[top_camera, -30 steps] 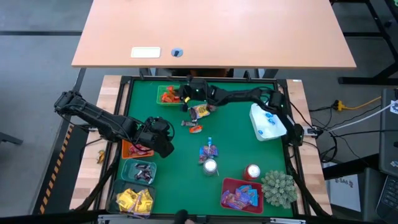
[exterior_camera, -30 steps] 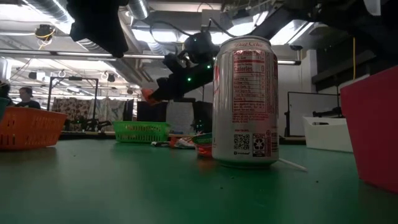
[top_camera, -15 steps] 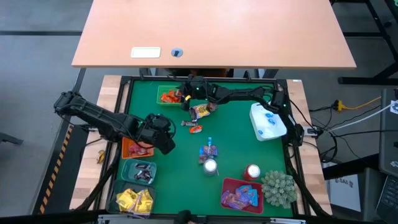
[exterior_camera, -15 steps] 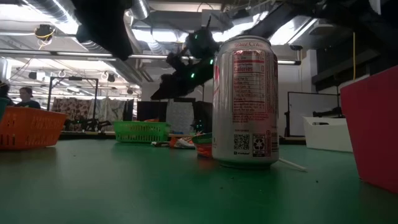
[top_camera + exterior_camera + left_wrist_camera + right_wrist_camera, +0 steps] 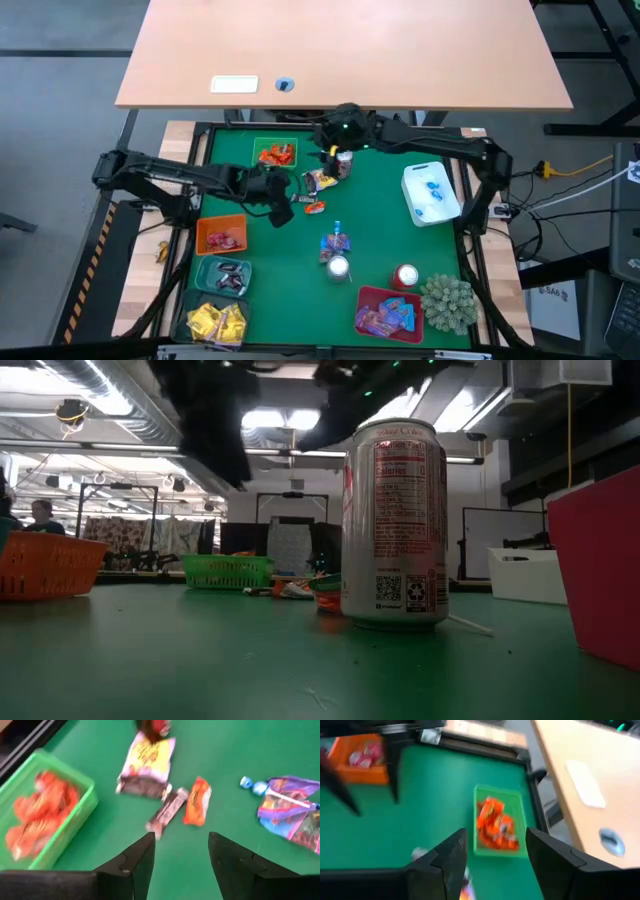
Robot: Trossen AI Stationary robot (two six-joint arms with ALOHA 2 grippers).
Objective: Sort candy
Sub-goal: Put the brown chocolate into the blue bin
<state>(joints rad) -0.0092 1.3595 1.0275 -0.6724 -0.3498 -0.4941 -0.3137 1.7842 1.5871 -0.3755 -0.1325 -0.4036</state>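
Claws both apart, empty: left claw (image 5: 283,205) beside loose candy (image 5: 308,203), likely lining up; right claw (image 5: 335,152) over far candy.

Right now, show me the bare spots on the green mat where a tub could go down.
Bare mat lies between the orange tub and the purple sweets, and between the loose sweets and the white tub. It is crowded around the cans and the plant.

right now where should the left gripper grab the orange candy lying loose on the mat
Across its narrow middle, from above: the orange candy lies flat on the mat, apart from the brown bar beside it. The open left gripper is already turned about right for its fingers to straddle the long sides.
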